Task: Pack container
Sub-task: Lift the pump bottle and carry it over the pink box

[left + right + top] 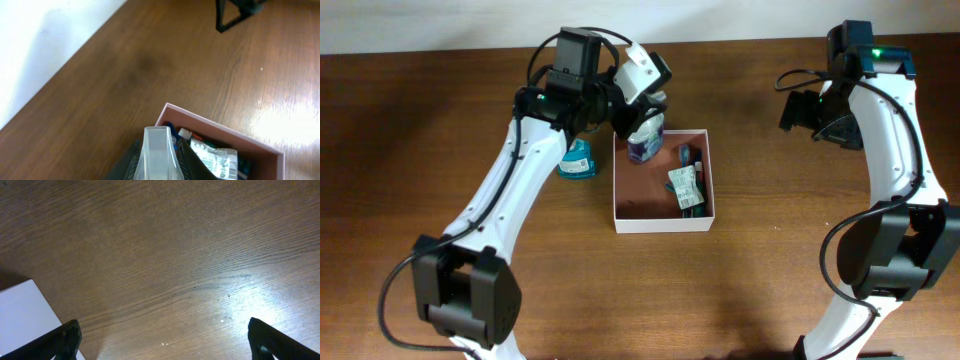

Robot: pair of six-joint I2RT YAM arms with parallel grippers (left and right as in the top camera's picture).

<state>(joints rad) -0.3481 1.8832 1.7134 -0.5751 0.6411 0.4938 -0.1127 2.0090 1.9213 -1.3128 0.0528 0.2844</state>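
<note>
Now, left gripper [159, 159]: clamped on clear-capped bottle [645, 140] at far-left corner.
container [663, 226]: mid-table, toiletries [686, 188] inside.
right gripper [162, 340]: fingers wide apart, over the table [175, 255].
risk: bottle clipping the wall, tipping out beside teal bottle [577, 160].

The surface [770, 250] is dark brown wood with fine, lighter grain streaks. The container [663, 223] has white walls and a pinkish-brown inside. The sachet [684, 185] in it is white with green print. The translucent bottle [645, 140] is pale, with a bluish-purple label. The teal bottle [577, 160] is teal with a white label. The left arm [515, 190] and right arm [895, 130] are white with black joints; a green light [873, 52] glows on the right one.
</note>
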